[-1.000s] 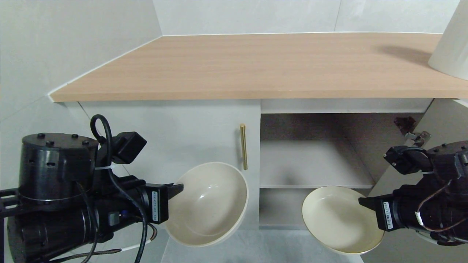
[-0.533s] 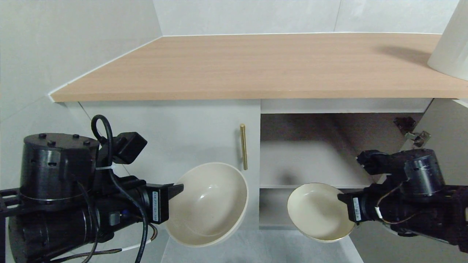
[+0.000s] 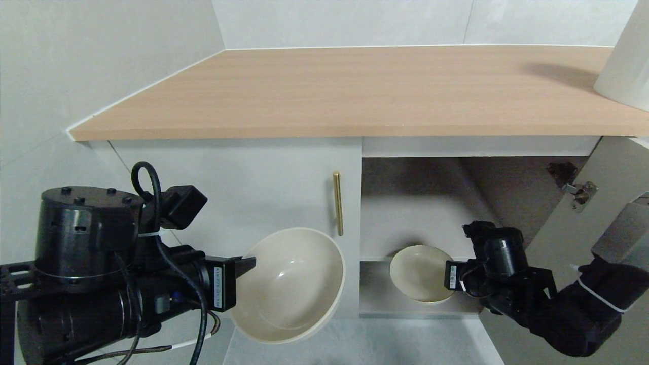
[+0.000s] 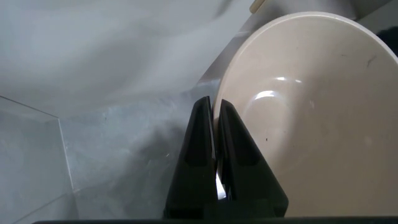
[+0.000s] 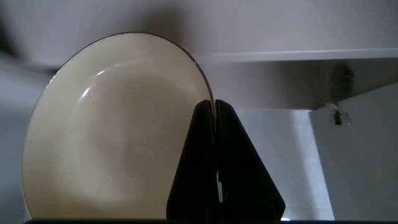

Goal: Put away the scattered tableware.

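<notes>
A deep, round, glossy cream bowl [image 3: 291, 284] hangs before the closed matte grey door [image 3: 243, 182], its left rim pinched in the left pincer [image 3: 249, 261]. Right of the slim brass handle [image 3: 337, 203], a shallower cream dish [image 3: 417, 274] hangs in the open cupboard's mouth at the shelf edge [image 3: 375, 258]. The right pincer [image 3: 447, 275] pinches its right rim, and bare shelf lies behind. The wood-grain counter [image 3: 355, 91] overhangs both.
</notes>
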Controlling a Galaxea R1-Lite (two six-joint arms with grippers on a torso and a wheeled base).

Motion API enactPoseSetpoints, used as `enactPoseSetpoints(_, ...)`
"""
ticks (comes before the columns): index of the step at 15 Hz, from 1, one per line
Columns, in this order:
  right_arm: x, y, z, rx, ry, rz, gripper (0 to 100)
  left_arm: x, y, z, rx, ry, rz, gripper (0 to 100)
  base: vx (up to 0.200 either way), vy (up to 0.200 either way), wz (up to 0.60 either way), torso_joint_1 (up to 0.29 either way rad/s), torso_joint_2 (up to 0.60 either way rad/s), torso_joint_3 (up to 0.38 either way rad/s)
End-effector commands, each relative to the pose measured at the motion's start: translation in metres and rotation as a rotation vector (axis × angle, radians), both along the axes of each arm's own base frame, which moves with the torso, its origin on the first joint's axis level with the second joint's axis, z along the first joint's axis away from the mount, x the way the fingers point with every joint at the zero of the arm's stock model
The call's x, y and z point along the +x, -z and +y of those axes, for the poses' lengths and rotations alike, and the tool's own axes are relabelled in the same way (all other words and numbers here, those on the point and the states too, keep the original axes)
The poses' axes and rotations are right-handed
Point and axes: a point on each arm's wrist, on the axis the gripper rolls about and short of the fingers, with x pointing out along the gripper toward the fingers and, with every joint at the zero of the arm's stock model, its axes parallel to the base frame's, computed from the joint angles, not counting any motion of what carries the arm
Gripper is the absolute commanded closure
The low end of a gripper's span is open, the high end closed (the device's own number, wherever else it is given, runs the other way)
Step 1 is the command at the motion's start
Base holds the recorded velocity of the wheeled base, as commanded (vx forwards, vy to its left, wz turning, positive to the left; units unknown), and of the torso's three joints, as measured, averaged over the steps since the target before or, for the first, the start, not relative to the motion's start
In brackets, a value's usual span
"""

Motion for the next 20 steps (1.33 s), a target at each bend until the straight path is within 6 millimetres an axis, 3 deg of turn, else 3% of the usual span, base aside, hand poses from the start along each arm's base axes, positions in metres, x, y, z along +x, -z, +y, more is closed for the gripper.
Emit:
enactPoseSetpoints(1,0.026,0.017,-0.007,-0.014,0.074,0.006,100,0.001,0.001,0.000,0.002,-0.001,0.004,100,0.000,0.000,0.00,0.000,0.00,0.000)
enactPoseSetpoints(7,0.076,0.019,-0.020,-0.040,0.259,-0.099,100,0.000,0.001,-0.002,0.003,0.006,0.004,100,0.000,0.000,0.00,0.000,0.00,0.000)
enactPoseSetpoints(20,0.105,0.023,-0.021,-0.051,0.352,-0.162,100,0.000,0.002,-0.003,0.008,0.006,0.008,100,0.000,0.000,0.00,0.000,0.00,0.000)
